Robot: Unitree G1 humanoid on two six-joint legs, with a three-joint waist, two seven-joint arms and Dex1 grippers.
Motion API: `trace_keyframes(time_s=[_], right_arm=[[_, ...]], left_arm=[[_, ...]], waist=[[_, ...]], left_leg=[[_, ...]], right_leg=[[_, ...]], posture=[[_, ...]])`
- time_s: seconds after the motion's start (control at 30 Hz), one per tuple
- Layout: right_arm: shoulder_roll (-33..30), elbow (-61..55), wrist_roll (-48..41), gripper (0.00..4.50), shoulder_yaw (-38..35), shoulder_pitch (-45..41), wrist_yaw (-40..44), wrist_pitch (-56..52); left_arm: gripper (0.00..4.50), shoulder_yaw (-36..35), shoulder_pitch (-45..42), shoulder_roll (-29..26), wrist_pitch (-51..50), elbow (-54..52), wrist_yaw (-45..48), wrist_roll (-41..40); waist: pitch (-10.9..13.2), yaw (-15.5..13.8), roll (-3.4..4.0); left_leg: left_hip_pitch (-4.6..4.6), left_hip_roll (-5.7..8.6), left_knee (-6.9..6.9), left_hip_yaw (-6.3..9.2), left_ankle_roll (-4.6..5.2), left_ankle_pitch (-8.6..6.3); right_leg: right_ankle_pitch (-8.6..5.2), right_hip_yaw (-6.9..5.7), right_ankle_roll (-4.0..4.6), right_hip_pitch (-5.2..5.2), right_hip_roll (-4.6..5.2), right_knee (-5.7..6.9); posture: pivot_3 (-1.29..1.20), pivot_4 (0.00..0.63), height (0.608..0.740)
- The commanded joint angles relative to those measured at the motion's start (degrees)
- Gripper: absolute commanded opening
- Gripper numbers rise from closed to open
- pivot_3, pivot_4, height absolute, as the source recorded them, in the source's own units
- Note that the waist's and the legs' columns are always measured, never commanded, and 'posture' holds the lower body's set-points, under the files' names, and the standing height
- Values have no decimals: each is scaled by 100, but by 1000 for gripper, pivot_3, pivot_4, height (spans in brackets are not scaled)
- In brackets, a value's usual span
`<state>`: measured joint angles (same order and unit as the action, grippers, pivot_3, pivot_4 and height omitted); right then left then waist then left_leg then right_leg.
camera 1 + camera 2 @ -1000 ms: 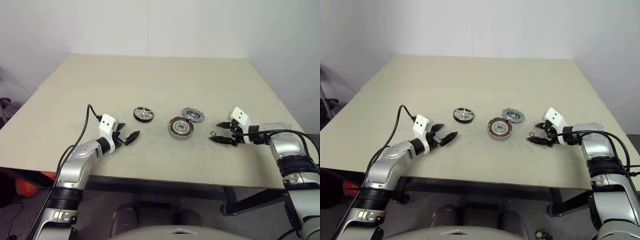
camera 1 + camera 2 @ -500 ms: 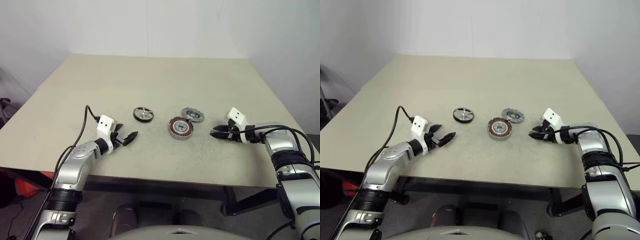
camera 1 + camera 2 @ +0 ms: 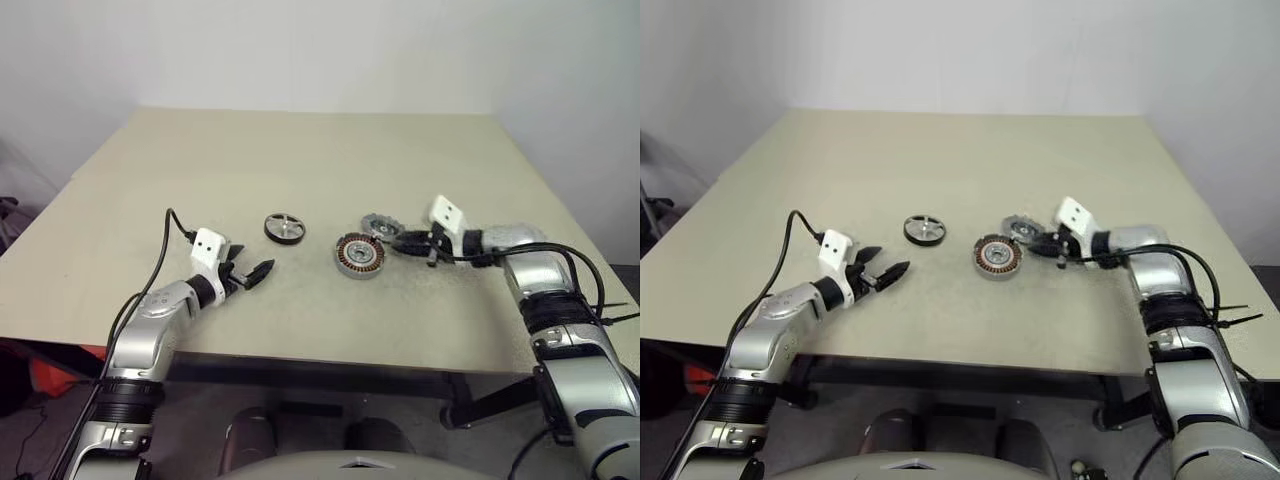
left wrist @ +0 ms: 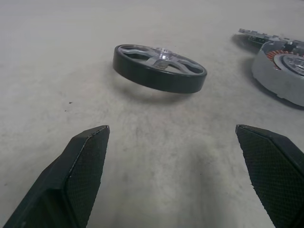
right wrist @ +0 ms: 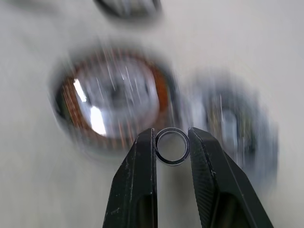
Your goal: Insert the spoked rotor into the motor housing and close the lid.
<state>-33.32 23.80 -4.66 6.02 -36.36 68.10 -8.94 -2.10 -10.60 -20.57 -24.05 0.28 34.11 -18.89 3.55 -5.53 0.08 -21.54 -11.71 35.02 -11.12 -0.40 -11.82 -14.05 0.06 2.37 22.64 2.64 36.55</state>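
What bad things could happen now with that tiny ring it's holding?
The small ring is pinched only at its edges between the right gripper jaws, so it might slip out and drop. That gripper is close above the motor housing and lid, so it might bump them.

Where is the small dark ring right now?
The small dark ring is pinched between the right gripper's fingertips, held above the table on the robot's right, by the lid and the motor housing.
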Motion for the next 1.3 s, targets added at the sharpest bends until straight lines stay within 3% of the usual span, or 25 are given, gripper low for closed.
trace_keyframes(time_s=[0.03,0.23,1.3], right_arm=[[156,-691,-273,551,122,-76,91,-429],[467,221,248,551,660,-221,-129,-34],[400,1325,485,551,666,-530,-128,585]], left_arm=[[4500,-9,-141,27,90,-66,-27,17],[4500,-25,-153,56,79,-54,-96,60],[4500,-61,60,64,41,-192,-262,22]], waist=[[0,-14,-1],[1,-7,-3],[1,14,-3]], left_leg=[[-1,0,0,0,2,-2],[-9,9,0,0,5,-4],[-1,12,-4,1,-2,0]], right_leg=[[-2,-1,1,0,0,-1],[-5,-5,0,0,12,-10],[-4,-4,0,-4,16,-4]], posture=[[0,0,740],[0,0,740],[0,0,740]])
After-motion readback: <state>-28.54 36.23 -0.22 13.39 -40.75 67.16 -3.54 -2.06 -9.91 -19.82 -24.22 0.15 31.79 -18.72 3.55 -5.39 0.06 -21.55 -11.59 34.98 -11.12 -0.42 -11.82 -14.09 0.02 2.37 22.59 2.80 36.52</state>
